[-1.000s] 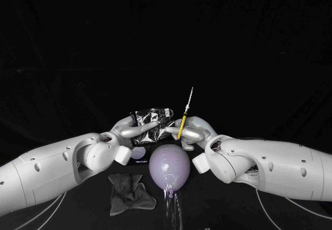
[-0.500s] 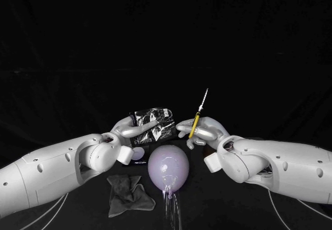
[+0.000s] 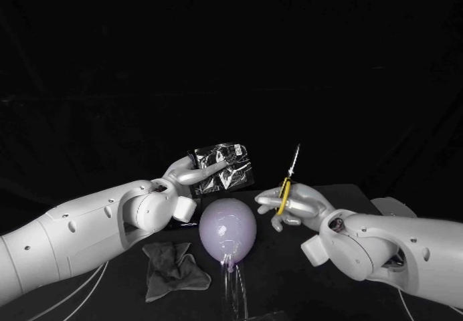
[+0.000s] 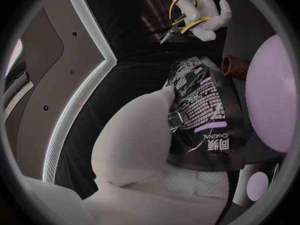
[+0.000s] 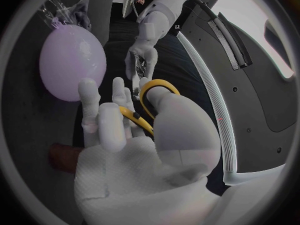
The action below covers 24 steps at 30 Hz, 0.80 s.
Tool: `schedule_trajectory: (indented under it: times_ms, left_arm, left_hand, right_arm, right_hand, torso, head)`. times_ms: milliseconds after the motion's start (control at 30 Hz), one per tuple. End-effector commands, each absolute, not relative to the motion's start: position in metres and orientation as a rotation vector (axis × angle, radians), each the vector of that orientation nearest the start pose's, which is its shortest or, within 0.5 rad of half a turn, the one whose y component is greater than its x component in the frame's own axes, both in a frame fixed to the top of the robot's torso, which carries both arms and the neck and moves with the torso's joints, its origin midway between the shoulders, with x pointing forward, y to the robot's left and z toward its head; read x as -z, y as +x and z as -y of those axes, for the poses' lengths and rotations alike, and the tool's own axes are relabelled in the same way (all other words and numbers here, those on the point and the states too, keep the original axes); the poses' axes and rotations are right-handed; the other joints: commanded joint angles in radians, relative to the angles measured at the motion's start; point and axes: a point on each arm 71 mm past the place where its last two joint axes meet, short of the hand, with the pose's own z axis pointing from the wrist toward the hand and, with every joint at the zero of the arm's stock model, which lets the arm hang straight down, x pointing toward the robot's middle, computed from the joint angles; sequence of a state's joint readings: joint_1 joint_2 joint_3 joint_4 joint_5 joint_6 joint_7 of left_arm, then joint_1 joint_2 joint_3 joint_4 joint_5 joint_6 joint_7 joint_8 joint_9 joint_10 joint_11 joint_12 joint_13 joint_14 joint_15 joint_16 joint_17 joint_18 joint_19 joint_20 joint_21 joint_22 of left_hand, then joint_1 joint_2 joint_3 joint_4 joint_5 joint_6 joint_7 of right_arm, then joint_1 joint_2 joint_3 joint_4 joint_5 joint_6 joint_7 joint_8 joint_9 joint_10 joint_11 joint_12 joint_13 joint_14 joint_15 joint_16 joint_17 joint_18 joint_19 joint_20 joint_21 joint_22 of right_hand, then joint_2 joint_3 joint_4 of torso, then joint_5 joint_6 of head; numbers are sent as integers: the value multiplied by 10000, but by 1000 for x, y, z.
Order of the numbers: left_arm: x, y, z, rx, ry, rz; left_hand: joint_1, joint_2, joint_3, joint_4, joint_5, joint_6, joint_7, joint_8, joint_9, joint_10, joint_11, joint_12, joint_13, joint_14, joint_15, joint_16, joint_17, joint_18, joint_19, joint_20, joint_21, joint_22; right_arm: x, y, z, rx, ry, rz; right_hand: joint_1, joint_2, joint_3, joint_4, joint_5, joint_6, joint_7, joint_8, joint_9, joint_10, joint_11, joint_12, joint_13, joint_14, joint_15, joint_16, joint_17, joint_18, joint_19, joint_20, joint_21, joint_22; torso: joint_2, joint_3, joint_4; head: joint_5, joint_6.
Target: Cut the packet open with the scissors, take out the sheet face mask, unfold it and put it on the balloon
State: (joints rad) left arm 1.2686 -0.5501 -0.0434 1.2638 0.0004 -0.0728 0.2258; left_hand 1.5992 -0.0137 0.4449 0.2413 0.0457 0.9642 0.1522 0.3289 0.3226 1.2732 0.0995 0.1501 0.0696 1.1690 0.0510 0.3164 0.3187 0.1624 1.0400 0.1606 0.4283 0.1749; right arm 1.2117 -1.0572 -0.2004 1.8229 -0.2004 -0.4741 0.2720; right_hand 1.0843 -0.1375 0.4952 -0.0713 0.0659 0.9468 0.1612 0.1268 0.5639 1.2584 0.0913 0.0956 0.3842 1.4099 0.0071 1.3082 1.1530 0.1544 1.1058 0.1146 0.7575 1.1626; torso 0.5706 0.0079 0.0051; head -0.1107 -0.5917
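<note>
My left hand [image 3: 185,175] holds a black and silver foil packet [image 3: 223,166] up above the table; printed text on the packet [image 4: 203,116] faces the left wrist camera. My right hand [image 3: 294,201] grips yellow-handled scissors [image 3: 288,179] with the blades pointing up, a little to the right of the packet and apart from it. The yellow handles [image 5: 150,105] sit around my fingers, and the blades look closed. A pale purple balloon [image 3: 227,229] stands between the two hands, lower down, also seen as the balloon [image 5: 70,61] and the balloon [image 4: 272,92].
A crumpled dark grey cloth [image 3: 174,268] lies on the black table to the left of the balloon. Clear film [image 3: 235,284] trails below the balloon. A small brown cylinder [image 4: 234,65] sits beside the balloon.
My right hand has carried the scissors right and down, away from the packet. My left hand has moved the packet slightly right and tilted it.
</note>
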Motion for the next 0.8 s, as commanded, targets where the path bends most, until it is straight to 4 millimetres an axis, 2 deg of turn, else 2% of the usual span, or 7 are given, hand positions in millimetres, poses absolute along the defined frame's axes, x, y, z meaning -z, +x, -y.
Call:
schedule_trajectory:
  times_ms: [33,400,433,533,667,700,800]
  left_arm:
    - [165,535,-105,17805,-9959,-17199]
    - [167,536,-86,18317,-9501,-17977]
    - [168,535,-84,18395,-9443,-18095]
    - [168,534,-81,18568,-9277,-18387]
    - [168,531,-76,18766,-9032,-18727]
    - [168,531,-75,18803,-8991,-18781]
    - [169,531,-73,18868,-8921,-18888]
  left_hand:
    - [-100,2,75,-18,32,-83,12,271,707,164,-94,-41,-10,70,0,28,11,199,41,-22,46,13]
    - [-226,-59,220,-87,32,-134,-12,303,764,156,-114,-100,-15,310,-63,120,106,203,180,-98,206,90]
    - [-226,-59,220,-87,32,-134,-12,303,764,156,-114,-100,-15,310,-63,120,106,203,180,-98,206,90]
    - [-273,-79,274,-116,31,-152,-19,316,786,156,-121,-122,-16,388,-82,151,145,202,221,-125,265,119]
    - [-292,-89,295,-128,31,-159,-20,321,795,154,-122,-132,-17,409,-88,158,159,201,231,-135,285,130]
    - [-294,-90,296,-129,32,-160,-20,321,796,154,-122,-133,-17,410,-88,159,160,200,231,-135,287,130]
    - [-294,-90,296,-129,32,-160,-20,321,796,154,-122,-133,-17,410,-88,159,160,200,231,-135,287,130]
  right_arm:
    - [221,392,226,-13343,10102,-17274]
    - [253,354,229,-13241,10671,-18618]
    - [255,352,229,-13239,10652,-18798]
    - [258,348,227,-13254,10407,-19385]
    - [262,341,222,-13314,9766,-20376]
    - [262,340,220,-13310,9629,-20535]
    - [263,337,218,-13259,9395,-20809]
  right_hand:
    - [-50,-181,-53,112,-3,9,-97,-76,-35,678,-211,-6,-134,75,-51,80,63,76,119,-8,53,14]
    - [-322,-384,-477,394,-127,659,-292,148,27,1126,-359,-127,-360,47,-158,23,-87,172,-136,-105,-546,-310]
    - [-326,-408,-555,424,-141,727,-317,187,41,1163,-380,-153,-378,-480,-175,-760,-1189,185,-196,-122,-655,-369]
    - [-424,-474,-720,509,-152,841,-368,270,77,1291,-414,-131,-367,-569,-203,-922,-1356,206,-278,-142,-821,-459]
    - [-1149,-902,-1529,940,-150,214,-81,44,35,388,-104,-307,-598,-1393,19,-2097,-2801,211,-732,-43,-1498,-818]
    - [-1195,-896,-1821,1043,-161,-174,103,-64,31,-92,44,-343,-769,-1516,177,-2286,-3037,192,-802,67,-1612,-894]
    - [-1177,-840,-2073,1119,-184,-345,184,-65,61,-353,126,-344,-906,-1602,248,-2395,-3212,199,-830,152,-1682,-949]
  torso:
    - [-58,78,-88]
    - [-147,201,-251]
    - [-149,208,-258]
    - [-153,221,-270]
    - [-147,209,-262]
    - [-146,209,-264]
    - [-142,197,-251]
  head:
    - [-67,-119]
    - [-307,-464]
    - [-320,-496]
    - [-346,-551]
    - [-407,-665]
    - [-418,-680]
    - [-465,-732]
